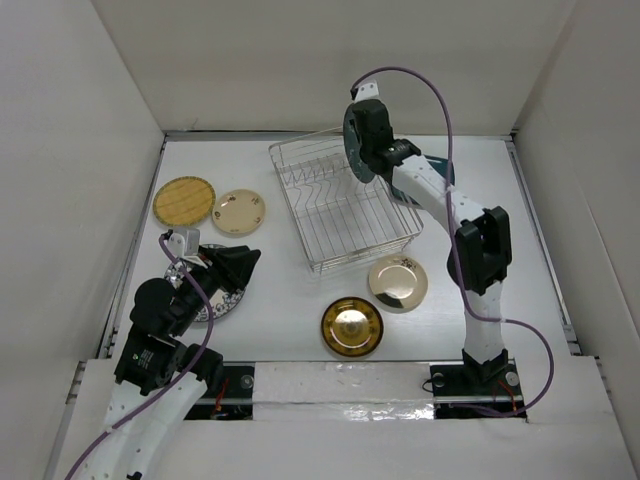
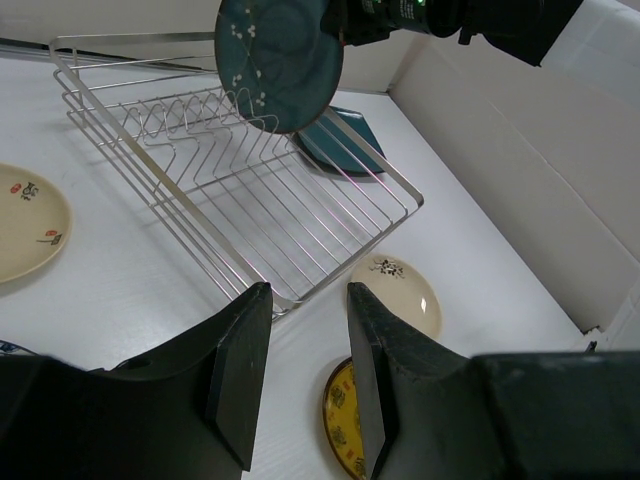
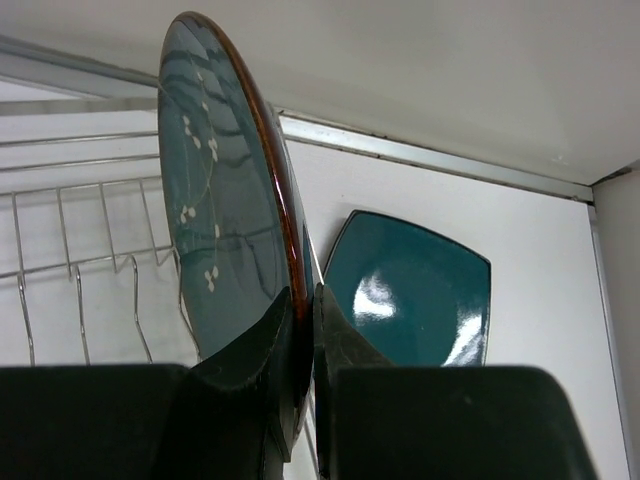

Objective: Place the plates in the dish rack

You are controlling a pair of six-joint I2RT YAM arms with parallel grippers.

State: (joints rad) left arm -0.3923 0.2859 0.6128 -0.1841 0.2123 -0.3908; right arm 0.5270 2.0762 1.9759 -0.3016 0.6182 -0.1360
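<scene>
My right pincer [image 3: 303, 300] is clamped on the rim of the round teal plate [image 3: 225, 200], holding it upright on edge over the far right part of the dish rack [image 1: 291, 209]. I see no plate slotted in the rack yet. My left pincer [image 2: 305, 330] hangs part open and empty at near left. The yellow woven plate [image 1: 184, 200], cream plate [image 1: 239, 212], champagne plate [image 1: 398, 282] and gold plate [image 1: 352, 326] lie on the worktop [image 1: 280, 300].

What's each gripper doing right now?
Left gripper: open, empty.
Right gripper: shut on the round teal plate, held upright above the rack.
</scene>
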